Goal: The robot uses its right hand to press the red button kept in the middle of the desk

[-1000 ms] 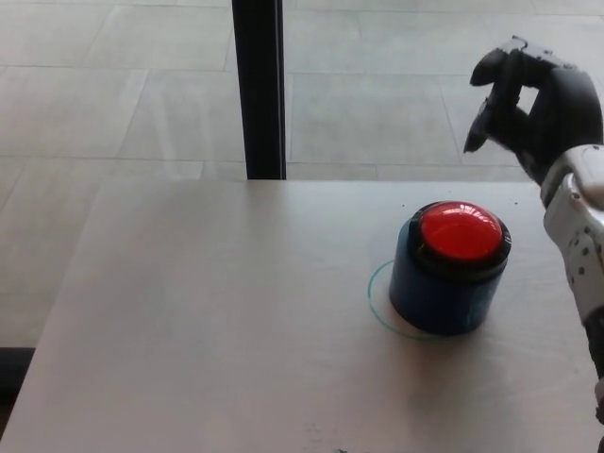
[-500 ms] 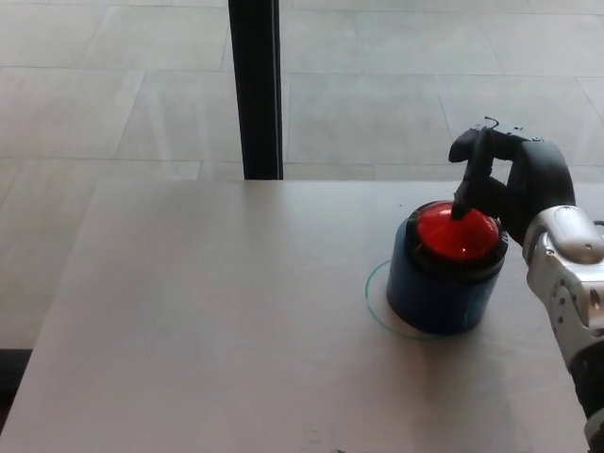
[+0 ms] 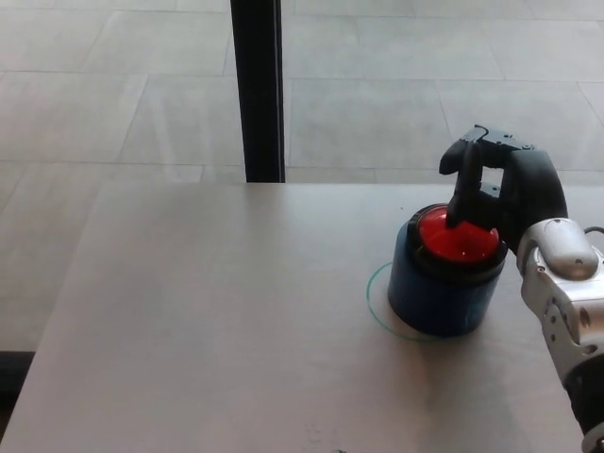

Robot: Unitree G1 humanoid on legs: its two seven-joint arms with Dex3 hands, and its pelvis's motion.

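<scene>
Red button [image 3: 460, 235] seated atop blue cylindrical base [image 3: 436, 293], inside thin green circle [image 3: 374, 300] on desk [image 3: 217, 321]. Right hand [image 3: 505, 189] curled, grasping nothing, one fingertip [image 3: 456, 218] touching dome.

No lettering shows anywhere; the red button [image 3: 460, 237] carries a plain glossy dome, no word or symbol on it; its blue housing [image 3: 436, 293] is bare on the side facing the camera, no label, no brand; the desk [image 3: 217, 321] bears only a thin green circle [image 3: 374, 300] drawn around the housing, a mark and not a character; the right hand [image 3: 505, 184] is plain black, and the silver forearm [image 3: 566, 293] behind it shows no print that can be read.
</scene>
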